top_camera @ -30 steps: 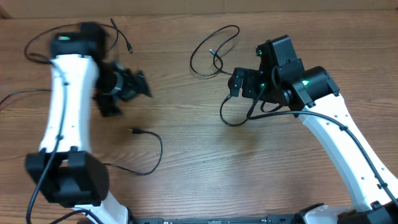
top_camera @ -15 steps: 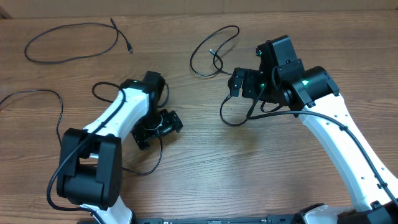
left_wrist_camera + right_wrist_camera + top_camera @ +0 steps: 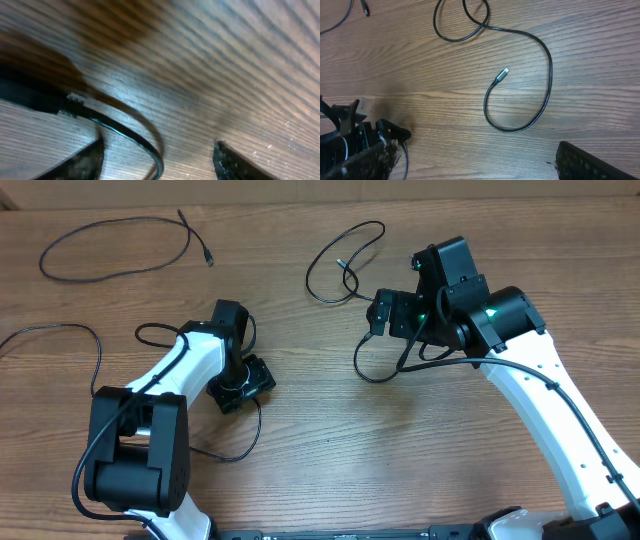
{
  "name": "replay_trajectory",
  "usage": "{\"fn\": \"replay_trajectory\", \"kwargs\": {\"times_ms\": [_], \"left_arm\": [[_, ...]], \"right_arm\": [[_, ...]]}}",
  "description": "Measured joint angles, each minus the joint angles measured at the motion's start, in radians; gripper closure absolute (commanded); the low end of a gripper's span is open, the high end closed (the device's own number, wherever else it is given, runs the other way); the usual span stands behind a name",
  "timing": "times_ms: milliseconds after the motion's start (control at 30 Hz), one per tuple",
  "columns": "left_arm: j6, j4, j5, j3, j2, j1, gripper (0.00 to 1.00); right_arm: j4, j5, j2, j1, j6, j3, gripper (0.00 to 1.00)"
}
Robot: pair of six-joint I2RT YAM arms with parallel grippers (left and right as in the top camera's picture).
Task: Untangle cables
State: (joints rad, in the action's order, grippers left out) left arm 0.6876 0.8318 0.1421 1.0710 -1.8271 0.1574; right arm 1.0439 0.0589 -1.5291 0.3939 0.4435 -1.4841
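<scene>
Several thin black cables lie apart on the wooden table. My left gripper (image 3: 240, 385) is down at the plug end of the near cable (image 3: 255, 430). In the left wrist view that cable (image 3: 125, 132) curves through the gap between my two fingers (image 3: 85, 160), which stand apart and do not touch it. My right gripper (image 3: 385, 315) hovers open beside a looped cable (image 3: 345, 250). The right wrist view shows this loop (image 3: 547, 85) with its silver plug (image 3: 502, 75) ahead of the open right gripper (image 3: 480, 160).
Another cable (image 3: 115, 245) loops at the back left. A further strand (image 3: 60, 330) curls at the left edge. A black loop (image 3: 370, 370) hangs under the right arm. The left arm's white link (image 3: 180, 365) lies low over the table.
My left arm swung from the back left down onto the near cable's plug end, and its jaws have narrowed around the strand. The right arm has not moved.
</scene>
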Motion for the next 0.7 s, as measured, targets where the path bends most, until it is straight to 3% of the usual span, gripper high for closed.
{"fn": "replay_trajectory", "kwargs": {"times_ms": [33,167,233,333,400,533,700], "left_arm": [[0.014,-0.007,-0.012,-0.001,0.000,0.000,0.53],[0.045,-0.014,-0.048,-0.002,0.000,0.000,0.53],[0.060,-0.017,-0.070,-0.002,0.000,0.001,0.61],[0.094,-0.020,-0.103,-0.003,0.000,0.005,0.61],[0.101,-0.025,-0.114,-0.004,0.000,0.006,0.67],[0.118,-0.026,-0.133,-0.004,0.000,0.006,0.96],[0.122,-0.030,-0.163,-0.005,0.000,0.006,0.96]], "right_arm": [[0.000,0.000,0.000,0.000,0.000,0.000,0.00],[0.000,0.000,0.000,0.000,0.000,0.000,0.00],[0.000,-0.001,0.000,0.000,0.000,0.000,0.00],[0.000,0.000,0.000,0.000,0.000,0.000,0.00],[0.000,-0.001,0.000,0.000,0.000,0.000,0.00],[0.000,0.000,0.000,0.000,0.000,0.000,0.00],[0.000,0.000,0.000,0.000,0.000,0.000,0.00]]}}
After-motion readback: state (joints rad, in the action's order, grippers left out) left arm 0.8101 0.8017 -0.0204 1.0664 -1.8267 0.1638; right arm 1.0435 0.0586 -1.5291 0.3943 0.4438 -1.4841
